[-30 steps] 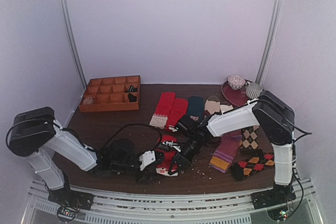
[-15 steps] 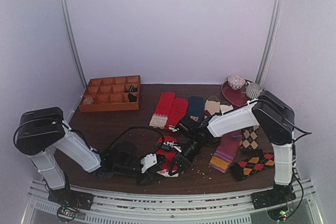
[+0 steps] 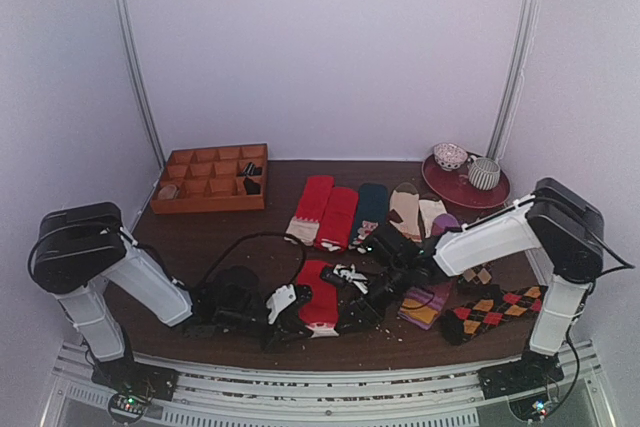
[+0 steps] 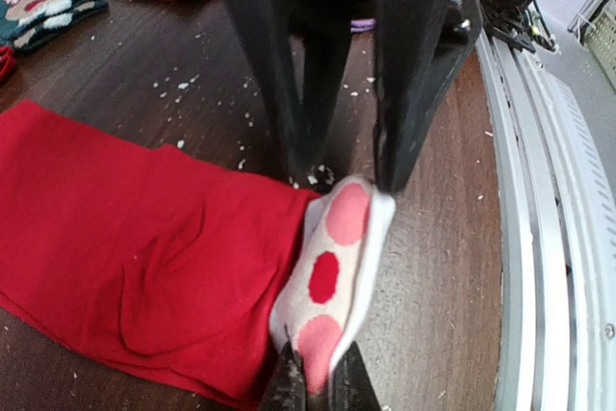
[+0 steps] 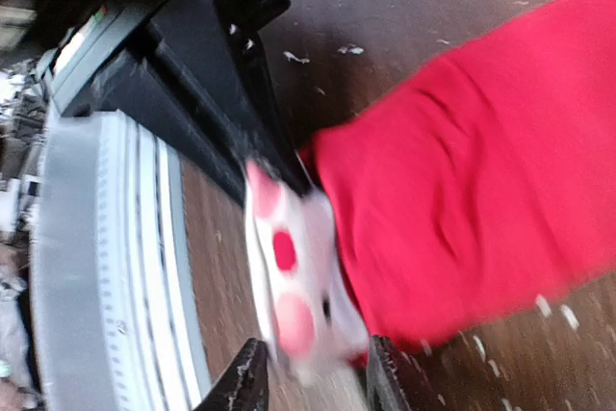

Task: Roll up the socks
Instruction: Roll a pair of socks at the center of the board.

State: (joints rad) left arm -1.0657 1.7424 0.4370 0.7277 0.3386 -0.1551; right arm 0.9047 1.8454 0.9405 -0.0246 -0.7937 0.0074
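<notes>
Item: the socks (image 4: 144, 257), bright red, are lying flat on the dark wooden table (image 3: 200, 237), near its front edge and between the two arms.
Cream end: the cream end (image 4: 332, 276), marked with red and pink spots, is facing the metal rail (image 4: 549, 238) along the near side, while the red body is running back across the wood.
Left gripper: the left gripper (image 4: 320, 382) is pinching the outer edge of the cream end, with its jaws clenched on the fabric.
Right gripper: the right gripper (image 5: 313, 377) is standing released, with its jaws parted. In the left wrist view, its black fingers are coming down on either side of the cream end's far edge, one tip just beside the red fabric and the other touching the cream rim.
Relation: the two grippers are meeting at the cream end from opposite sides.
View note: the right wrist picture is blurring, so finer contact there cannot be told.
Surface: white crumbs (image 4: 192, 84) are lying scattered around the socks.
Back row: two red socks (image 3: 325, 209) and a dark teal sock (image 3: 372, 205) are lying side by side, well apart from the grippers.
Right side: a purple sock (image 3: 425, 302) with an orange end is lying just beside the right arm, and argyle socks (image 3: 490, 312) are lying beyond it.
Back left: a wooden compartment tray (image 3: 210, 179) is sitting there.
Back right: a dark red plate (image 3: 465, 187) is carrying a bowl (image 3: 450, 155) and a cup (image 3: 484, 174).
</notes>
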